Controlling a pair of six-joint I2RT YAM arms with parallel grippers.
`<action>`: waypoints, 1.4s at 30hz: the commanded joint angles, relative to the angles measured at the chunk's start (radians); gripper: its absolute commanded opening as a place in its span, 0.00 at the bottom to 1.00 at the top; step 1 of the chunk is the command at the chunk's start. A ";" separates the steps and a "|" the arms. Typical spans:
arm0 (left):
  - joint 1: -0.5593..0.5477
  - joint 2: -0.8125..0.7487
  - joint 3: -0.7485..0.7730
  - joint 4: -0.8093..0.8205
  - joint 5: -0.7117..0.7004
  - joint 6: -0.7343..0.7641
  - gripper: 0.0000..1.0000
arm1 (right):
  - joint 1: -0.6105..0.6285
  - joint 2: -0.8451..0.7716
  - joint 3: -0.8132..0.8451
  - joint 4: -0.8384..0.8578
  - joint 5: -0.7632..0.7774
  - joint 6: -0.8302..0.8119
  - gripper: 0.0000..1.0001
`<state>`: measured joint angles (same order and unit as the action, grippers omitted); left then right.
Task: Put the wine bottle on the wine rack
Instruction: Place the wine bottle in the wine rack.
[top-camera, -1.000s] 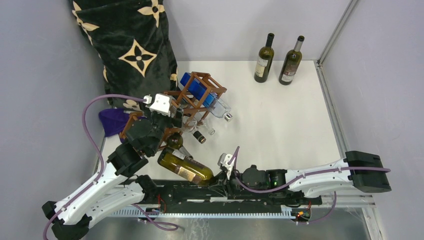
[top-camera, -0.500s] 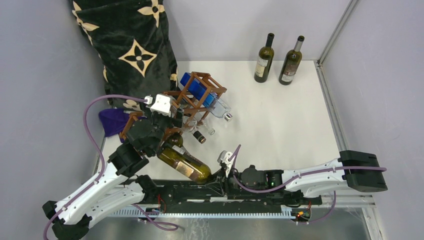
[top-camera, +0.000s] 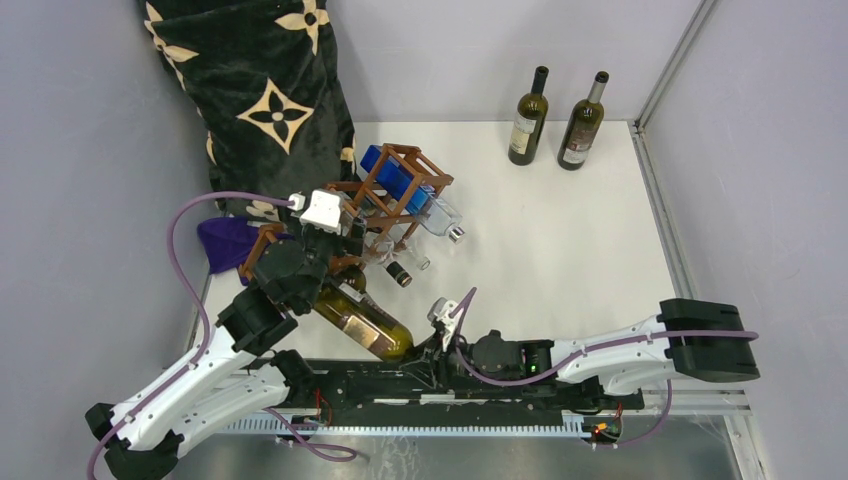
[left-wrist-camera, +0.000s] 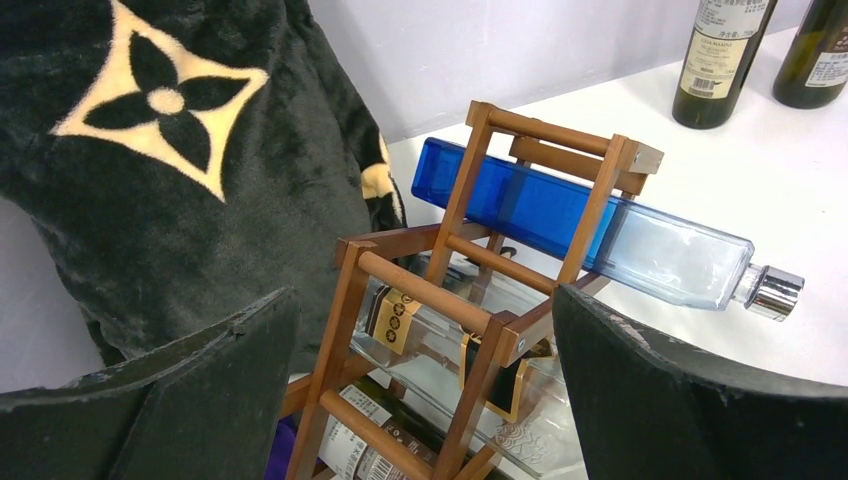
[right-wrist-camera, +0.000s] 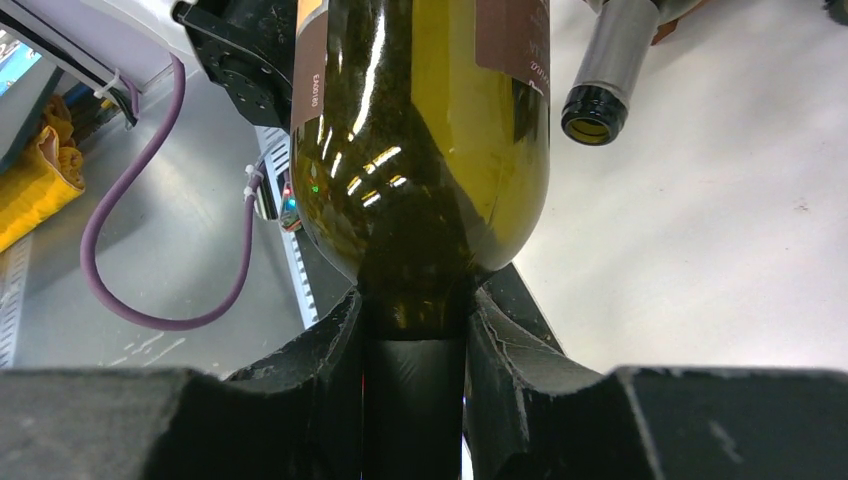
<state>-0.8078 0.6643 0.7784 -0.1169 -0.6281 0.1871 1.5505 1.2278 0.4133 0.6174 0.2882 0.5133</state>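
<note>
Wine bottle (top-camera: 362, 325): lay slanted at lower centre of the top view, base toward the low near end of the wine rack (top-camera: 378, 185), neck clamped in the right gripper (top-camera: 426, 351); judged this the carrying-in step, with no cell yet entered; found the left gripper (left-wrist-camera: 422, 300) with jaws wide apart, holding nothing, close before the rack; could not tell whether the base touched the rack, the left arm lying over that spot; reckoned the next move called for lining the base up with a free cell and sliding it in without knocking the blue bottle (left-wrist-camera: 560, 215) or the clear bottle (left-wrist-camera: 430, 345) already lodged there; saw from the right wrist both fingers (right-wrist-camera: 320, 340) pressed on the dark neck just under the shoulder, a detail too small from above; saw from the left wrist the filled cells up close, but nothing of the held bottle; got bottle and rack together only from above.
</note>
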 joint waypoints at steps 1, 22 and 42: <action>0.007 -0.018 0.001 0.065 -0.025 0.032 1.00 | 0.007 0.031 0.107 0.219 -0.004 0.051 0.00; 0.011 -0.047 -0.001 0.071 -0.023 0.037 1.00 | 0.007 0.173 0.232 0.143 0.056 0.217 0.00; 0.016 -0.062 -0.002 0.071 -0.014 0.034 1.00 | 0.005 0.271 0.369 0.031 0.105 0.303 0.00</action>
<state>-0.7975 0.6128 0.7784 -0.1017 -0.6304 0.1886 1.5532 1.5017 0.6754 0.5171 0.3317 0.8001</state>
